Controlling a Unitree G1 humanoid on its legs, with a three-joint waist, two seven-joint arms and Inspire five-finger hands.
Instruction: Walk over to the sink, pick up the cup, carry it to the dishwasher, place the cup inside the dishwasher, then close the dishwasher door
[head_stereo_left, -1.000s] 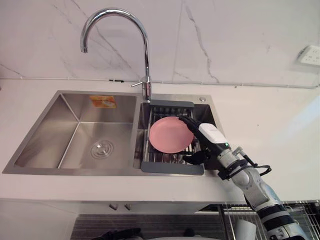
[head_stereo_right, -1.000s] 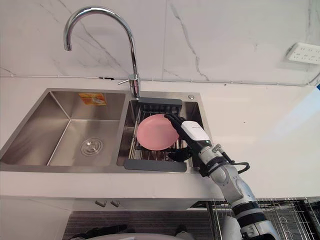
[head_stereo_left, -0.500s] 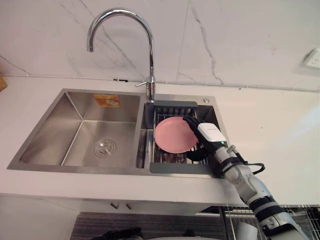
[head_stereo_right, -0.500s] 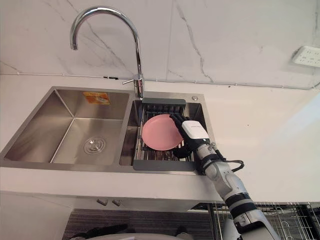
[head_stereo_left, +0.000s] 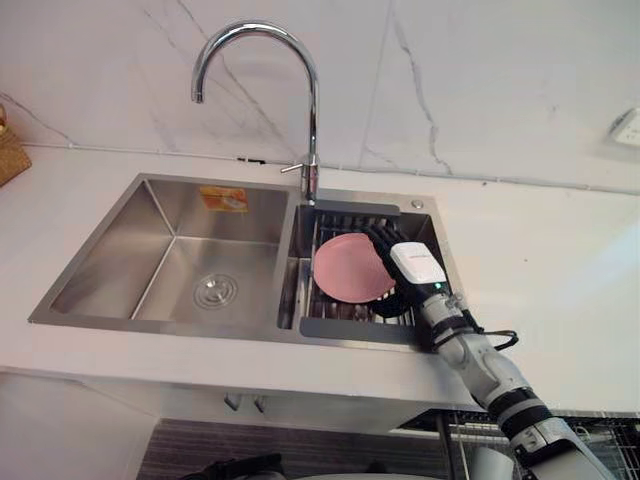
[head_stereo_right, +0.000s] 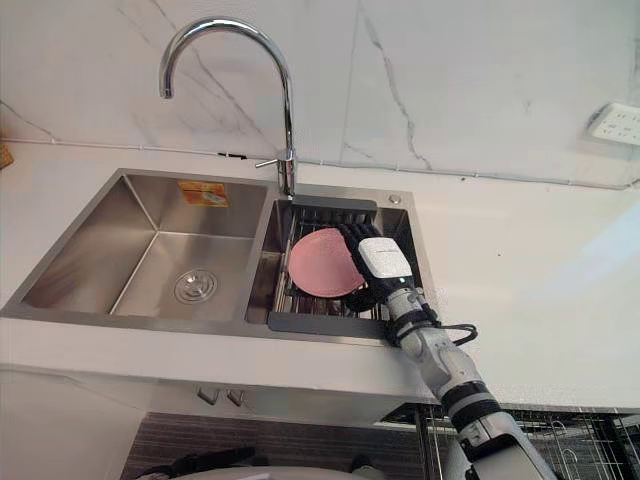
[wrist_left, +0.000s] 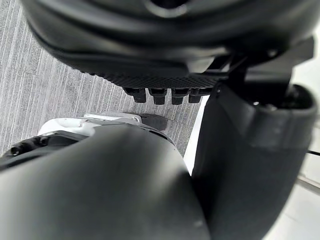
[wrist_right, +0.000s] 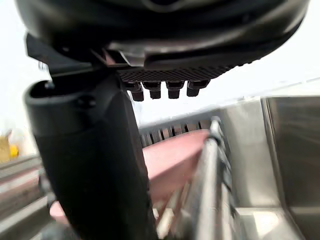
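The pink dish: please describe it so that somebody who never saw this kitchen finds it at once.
Find the steel double sink under the curved tap. In its right basin sits a dark rack, and the pink dish leans in it beside the right robot hand. It is the only round pink thing among grey metal.

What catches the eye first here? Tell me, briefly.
The pink plate stands out first, sitting in the dark rack over the right basin of the sink. The right hand reaches in against the plate's right edge. Next comes the tall arched chrome faucet, rising behind the divider between the two basins.
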